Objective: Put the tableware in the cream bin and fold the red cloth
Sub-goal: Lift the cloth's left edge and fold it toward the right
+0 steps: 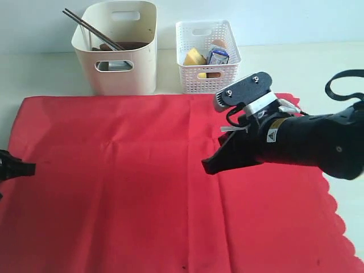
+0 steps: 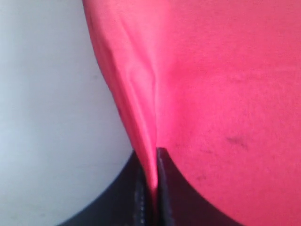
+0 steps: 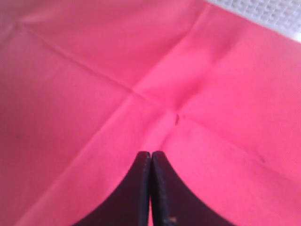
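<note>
At the frame's left edge, my left pincer (image 2: 151, 165) clamps a raised fold of the red cloth (image 1: 114, 187); my right pincer (image 3: 151, 157) hovers mid-frame, closed and empty.

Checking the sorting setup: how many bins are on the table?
2. The cream bin stands beyond the red cloth, left of centre; the white lattice basket stands to its right, a gap between.

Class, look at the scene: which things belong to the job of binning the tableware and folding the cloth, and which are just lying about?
Job: red cloth; cream bin; chopsticks standing in it; left gripper, jaws shut on the cloth's edge.
Lying about: white lattice basket; cheese; milk packet.
</note>
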Available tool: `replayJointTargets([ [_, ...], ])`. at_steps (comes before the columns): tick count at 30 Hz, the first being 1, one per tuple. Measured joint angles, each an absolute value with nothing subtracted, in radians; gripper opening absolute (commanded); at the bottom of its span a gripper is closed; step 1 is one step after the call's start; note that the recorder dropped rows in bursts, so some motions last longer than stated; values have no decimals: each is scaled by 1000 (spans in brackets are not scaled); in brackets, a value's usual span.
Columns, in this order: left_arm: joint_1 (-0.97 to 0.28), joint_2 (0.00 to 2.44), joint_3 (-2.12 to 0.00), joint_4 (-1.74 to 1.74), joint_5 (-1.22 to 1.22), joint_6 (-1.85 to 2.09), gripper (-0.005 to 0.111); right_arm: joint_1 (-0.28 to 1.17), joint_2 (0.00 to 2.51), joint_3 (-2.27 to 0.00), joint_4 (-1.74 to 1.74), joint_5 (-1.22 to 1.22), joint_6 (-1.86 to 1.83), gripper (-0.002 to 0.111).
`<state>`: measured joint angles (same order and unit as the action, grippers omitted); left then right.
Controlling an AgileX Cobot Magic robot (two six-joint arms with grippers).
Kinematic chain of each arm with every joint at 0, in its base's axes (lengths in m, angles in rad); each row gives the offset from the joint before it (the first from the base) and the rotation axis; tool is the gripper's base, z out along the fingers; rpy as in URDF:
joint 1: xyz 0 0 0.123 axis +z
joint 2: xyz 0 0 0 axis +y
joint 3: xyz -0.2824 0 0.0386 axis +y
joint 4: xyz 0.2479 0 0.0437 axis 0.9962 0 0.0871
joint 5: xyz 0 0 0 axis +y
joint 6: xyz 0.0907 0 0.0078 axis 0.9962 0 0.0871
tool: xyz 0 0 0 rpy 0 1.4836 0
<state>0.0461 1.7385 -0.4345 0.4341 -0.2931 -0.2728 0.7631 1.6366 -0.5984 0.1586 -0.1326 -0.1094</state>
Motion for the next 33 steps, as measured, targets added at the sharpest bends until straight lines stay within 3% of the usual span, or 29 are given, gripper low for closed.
replayJointTargets([
  [4,65,1675,-498,420,-134,-288,0,763,1686,-680,159,32,-109,0],
  [14,31,1428,-555,366,42,-352,0,788,1885,-829,159,186,-108,0],
  [21,-235,1299,-557,358,45,-325,0,790,1918,-911,159,283,-108,0],
  [33,-493,1263,-620,350,139,-323,0,790,1922,-919,159,297,-108,0],
])
